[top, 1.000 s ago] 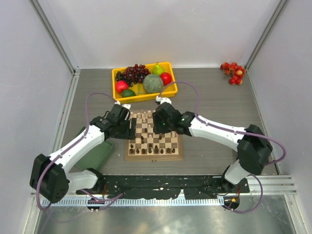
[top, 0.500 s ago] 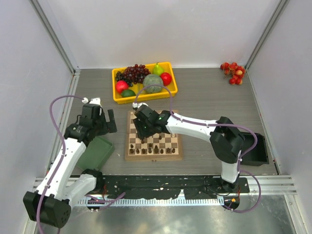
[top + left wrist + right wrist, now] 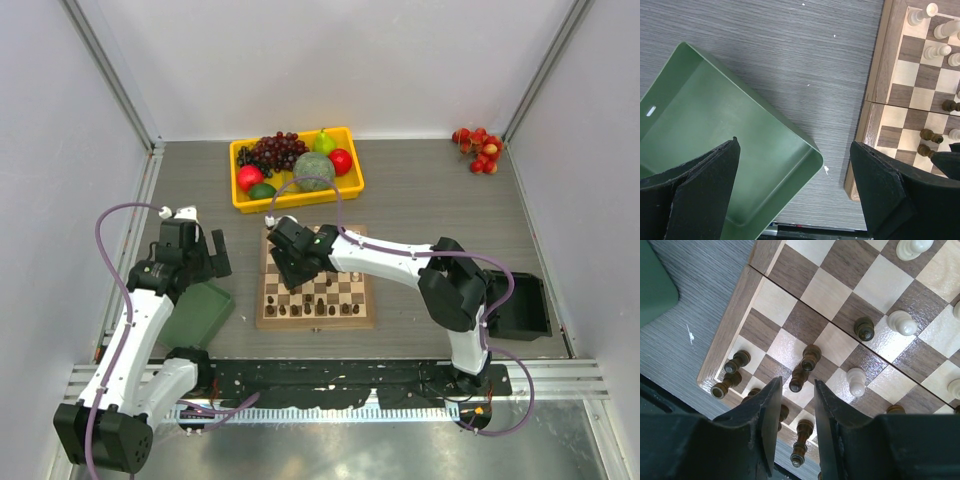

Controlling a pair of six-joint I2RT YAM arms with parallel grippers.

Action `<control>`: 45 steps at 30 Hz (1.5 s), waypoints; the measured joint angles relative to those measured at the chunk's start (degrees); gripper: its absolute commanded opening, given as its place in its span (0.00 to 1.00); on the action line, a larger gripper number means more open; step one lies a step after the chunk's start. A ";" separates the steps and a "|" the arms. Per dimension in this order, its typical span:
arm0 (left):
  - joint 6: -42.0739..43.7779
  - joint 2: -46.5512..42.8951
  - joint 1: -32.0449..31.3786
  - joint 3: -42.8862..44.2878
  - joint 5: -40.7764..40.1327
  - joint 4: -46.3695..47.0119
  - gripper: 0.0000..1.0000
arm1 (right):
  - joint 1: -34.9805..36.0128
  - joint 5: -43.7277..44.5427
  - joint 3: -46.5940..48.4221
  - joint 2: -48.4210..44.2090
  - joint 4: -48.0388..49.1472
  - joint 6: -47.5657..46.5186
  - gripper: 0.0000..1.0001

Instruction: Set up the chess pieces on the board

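- Overhead, the board (image 3: 315, 322) lies at the middle of the grey table (image 3: 440, 200), just beside the green tray (image 3: 200, 310) on its left and near the yellow tray (image 3: 300, 198) of fruit behind it.
- Chess pieces (image 3: 318, 308) stand on the board: dark ones along its near rows, pale ones toward its far rows.
- Left gripper (image 3: 205, 255) hangs above the table between the green tray and the board's left rim; its jaws are spread wide and hold nothing.
- Left wrist view: the left gripper (image 3: 793, 145) straddles a corner of the green tray (image 3: 715, 125), with the board's rim (image 3: 875, 75) and pale pieces (image 3: 935, 50) at the right.
- Right gripper (image 3: 285, 262) hovers over the left part of the board, its arm reaching across from the right.
- Right wrist view: the right gripper (image 3: 794, 382) has its jaws parted by a narrow gap, with nothing clamped between them; a dark piece (image 3: 799, 377) sits just beyond the fingertips, and a pale piece (image 3: 856, 381) stands near it.
- A black bin (image 3: 525, 305) rests at the table's right edge, and red fruit (image 3: 477, 148) lies in the far right corner.
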 measured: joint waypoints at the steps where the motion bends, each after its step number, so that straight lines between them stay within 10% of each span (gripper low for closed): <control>1: 0.22 0.00 0.00 0.00 0.00 0.00 1.00 | 0.02 0.00 0.04 0.00 -0.20 -0.09 0.37; 23: 0.63 1.05 0.00 0.00 0.85 -0.02 1.00 | 0.39 -1.36 2.82 3.39 -3.02 -1.66 0.13; 45: 0.46 2.36 0.00 -0.04 2.99 0.11 0.99 | 2.32 -5.31 6.25 4.79 -4.09 -5.14 0.16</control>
